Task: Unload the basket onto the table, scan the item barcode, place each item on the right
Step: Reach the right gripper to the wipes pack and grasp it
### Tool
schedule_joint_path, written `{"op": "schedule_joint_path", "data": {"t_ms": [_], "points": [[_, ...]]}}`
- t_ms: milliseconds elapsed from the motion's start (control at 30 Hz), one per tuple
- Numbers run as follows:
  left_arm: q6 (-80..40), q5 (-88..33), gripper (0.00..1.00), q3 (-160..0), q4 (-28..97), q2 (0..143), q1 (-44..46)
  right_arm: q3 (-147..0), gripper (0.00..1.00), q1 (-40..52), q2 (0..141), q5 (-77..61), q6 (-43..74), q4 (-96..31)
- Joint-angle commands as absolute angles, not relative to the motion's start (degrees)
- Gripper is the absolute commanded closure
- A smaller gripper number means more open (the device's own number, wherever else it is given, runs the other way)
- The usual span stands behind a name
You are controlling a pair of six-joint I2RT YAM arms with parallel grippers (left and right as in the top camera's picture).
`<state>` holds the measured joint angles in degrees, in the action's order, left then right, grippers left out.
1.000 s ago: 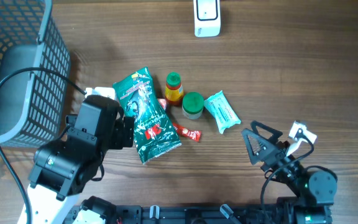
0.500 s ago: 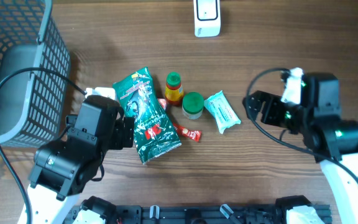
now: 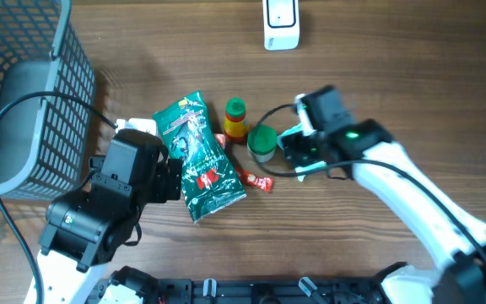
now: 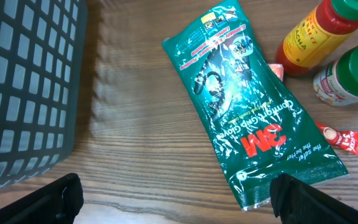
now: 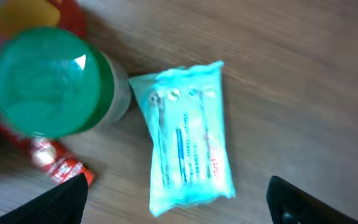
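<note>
Well, the right gripper [image 3: 300,150] hangs with its jaws spread wide over the pale-blue crinkly plastic wipes packet [image 5: 188,146]. The packet lies flat on the brown wooden table [image 5: 303,74], just beside the green-lidded jar [image 5: 48,84]. I'd come straight down, pinch across the packet's narrow width, and keep clear of that jar.

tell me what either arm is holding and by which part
Nothing is held. Right gripper hangs over the pale blue packet, jaws open; left gripper open above the green packet.
</note>
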<state>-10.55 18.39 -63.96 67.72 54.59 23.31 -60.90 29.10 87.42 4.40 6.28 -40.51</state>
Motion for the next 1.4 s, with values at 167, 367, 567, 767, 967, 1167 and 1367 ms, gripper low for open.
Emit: {"op": "schedule_joint_path", "data": {"t_ms": [167,367,567,767,967,1167,1367], "points": [[-9.8,18.9,0.0,-64.0,67.5,54.8,23.4,-61.1,0.22,31.6,99.4,10.9,3.9,-33.9],[-9.8,18.9,0.0,-64.0,67.5,54.8,23.4,-58.0,0.22,31.7,99.6,11.1,3.0,-29.0],[-9.8,18.9,0.0,-64.0,67.5,54.8,23.4,-52.7,0.31,31.7,99.7,13.4,3.2,-24.4],[-9.8,18.9,0.0,-64.0,67.5,54.8,23.4,-52.6,0.54,31.7,99.7,15.7,7.2,-22.1],[-9.8,18.9,0.0,-64.0,67.5,54.8,23.4,-52.9,0.96,31.0,99.0,8.1,13.5,-22.4],[-9.8,18.9,0.0,-64.0,67.5,54.8,23.4,-54.1,0.96,22.2,94.5,-22.0,13.8,-28.5],[-9.8,18.9,0.0,-64.0,67.5,54.8,23.4,-54.1,0.96,9.8,93.4,-52.5,13.5,-35.6]]}}
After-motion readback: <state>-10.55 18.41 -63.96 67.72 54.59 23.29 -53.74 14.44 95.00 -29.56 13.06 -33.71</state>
